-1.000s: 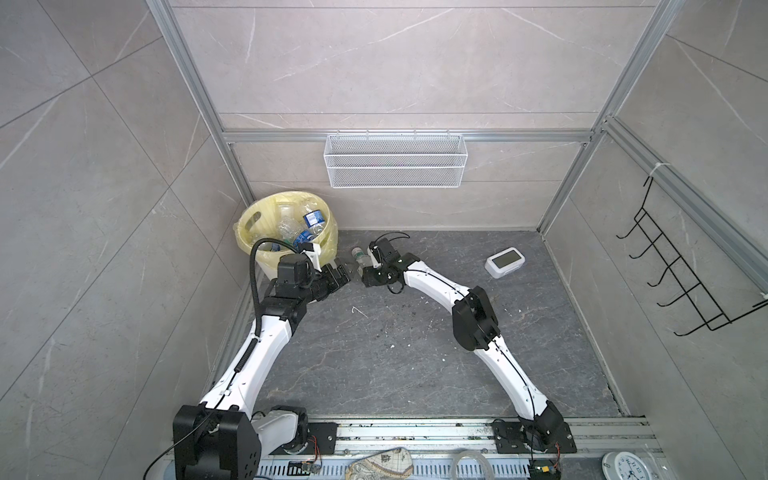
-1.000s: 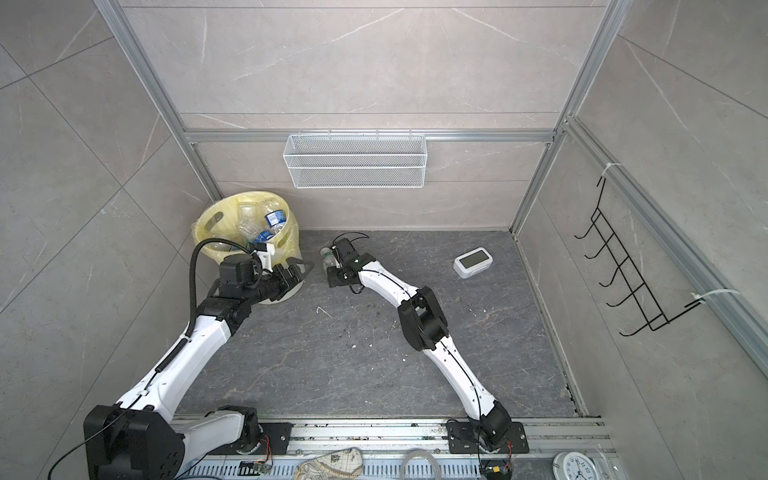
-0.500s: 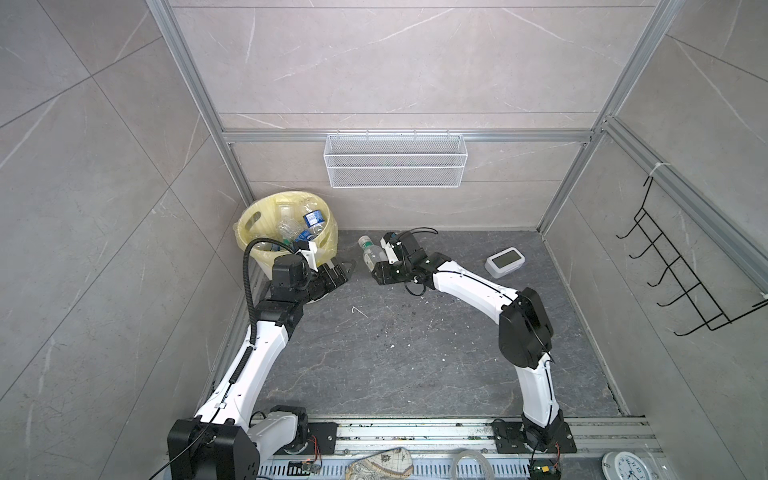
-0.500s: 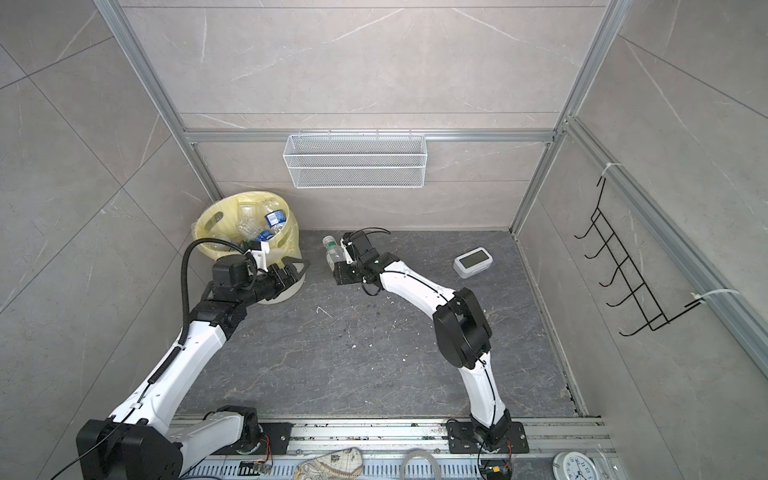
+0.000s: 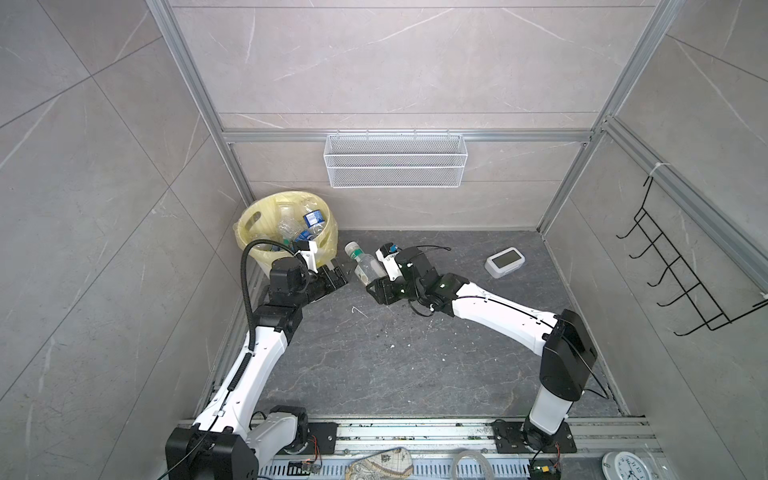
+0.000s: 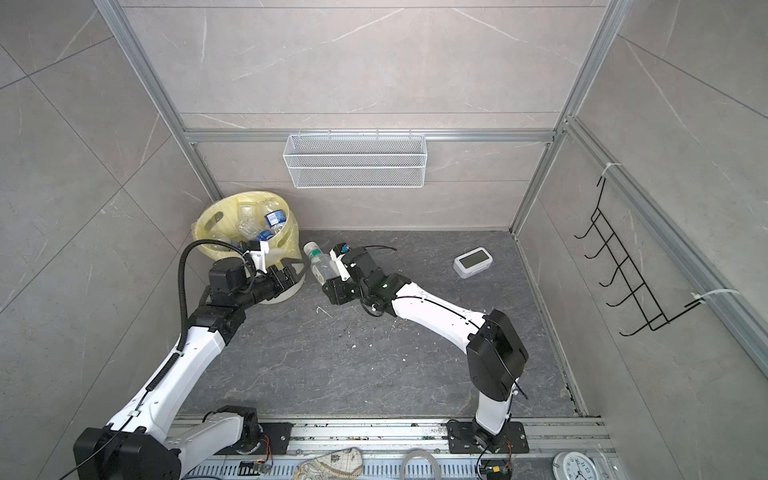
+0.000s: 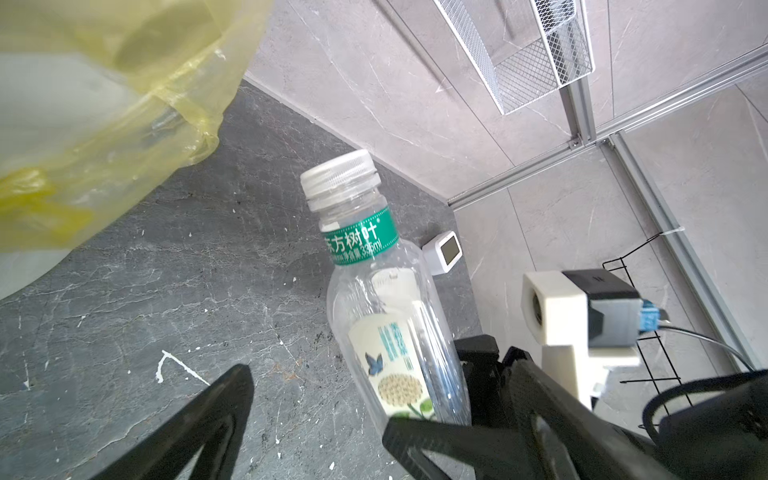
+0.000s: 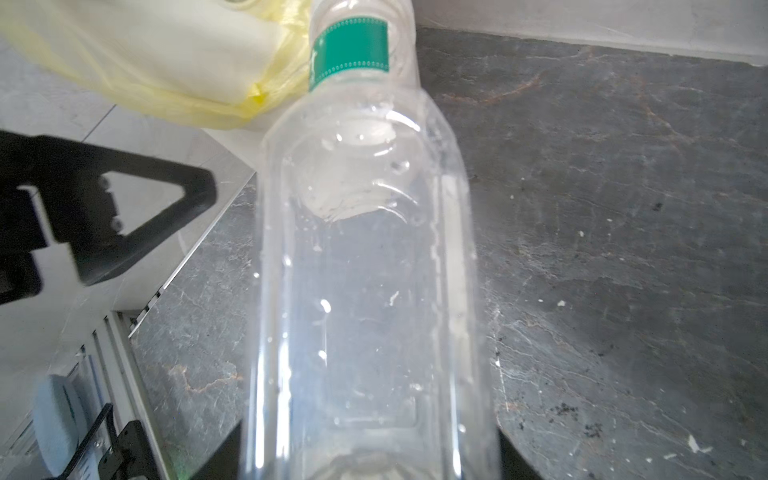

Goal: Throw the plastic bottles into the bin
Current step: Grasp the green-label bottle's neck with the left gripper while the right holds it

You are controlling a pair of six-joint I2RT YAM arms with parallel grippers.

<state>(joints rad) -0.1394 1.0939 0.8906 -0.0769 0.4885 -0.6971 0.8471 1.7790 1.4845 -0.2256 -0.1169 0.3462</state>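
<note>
Dark grey stone floor [image 5: 395,365], flecked white, is boxed in by grey tiled walls [image 5: 415,62]. A wire basket [image 5: 395,166] hangs on the far wall and black hooks [image 5: 685,282] on the right one. The bin [image 5: 253,220] stands in the far left corner with bottles [image 5: 309,220] inside. Just right of it the right gripper [image 5: 371,279] pinches a clear bottle [image 5: 365,266] low down, cap tilted binward. The left gripper [image 5: 337,275] gapes wide, empty, beside it. A clock [image 5: 505,262] lies far right, and open floor runs through the middle and near side

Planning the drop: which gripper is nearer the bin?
Left. The left gripper is open right beside the bin. The right gripper, shut on the bottle, is farther out over the floor.
</note>
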